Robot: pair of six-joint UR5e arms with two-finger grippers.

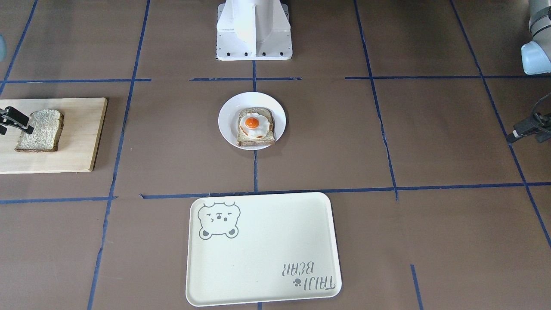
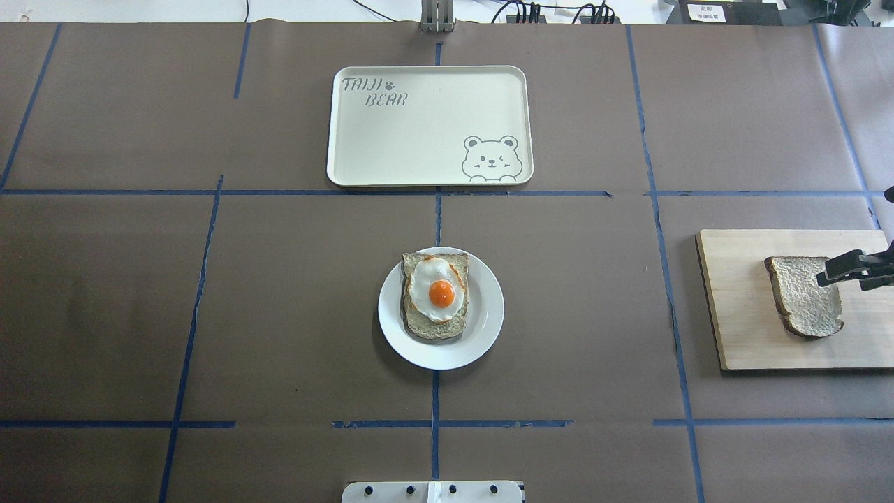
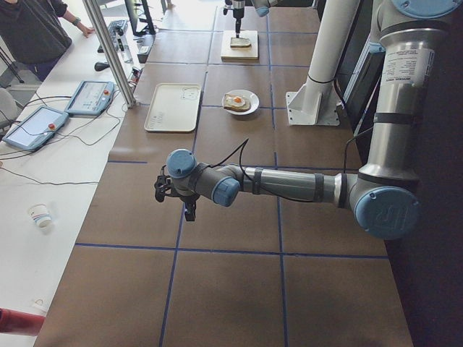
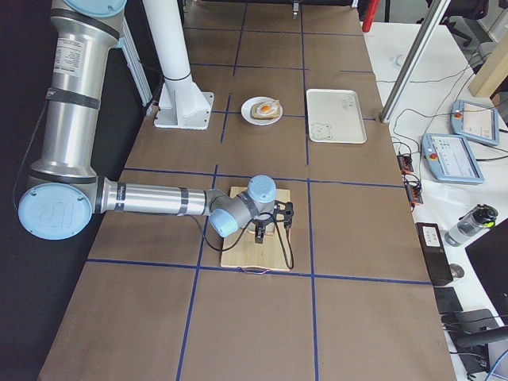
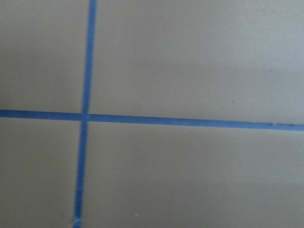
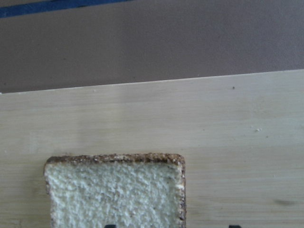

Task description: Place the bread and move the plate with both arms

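The plain bread slice (image 1: 39, 131) lies flat on a wooden board (image 1: 73, 137) on the robot's right; it also shows in the overhead view (image 2: 803, 297) and close up in the right wrist view (image 6: 114, 190). My right gripper (image 2: 862, 271) is open and empty, low over the slice's outer side, also seen in the front view (image 1: 8, 118). The white plate (image 2: 489, 314) sits at the table's middle (image 1: 226, 118) with an egg-topped toast (image 2: 436, 293) on it. My left gripper (image 1: 531, 131) hangs over bare table far from the plate, fingers apart and empty.
A cream bear tray (image 2: 419, 140) lies beyond the plate, on the side away from the robot. The white base block (image 1: 254, 30) stands behind the plate. Blue tape lines cross the brown table. A person stands at the operators' bench in the exterior left view (image 3: 36, 29).
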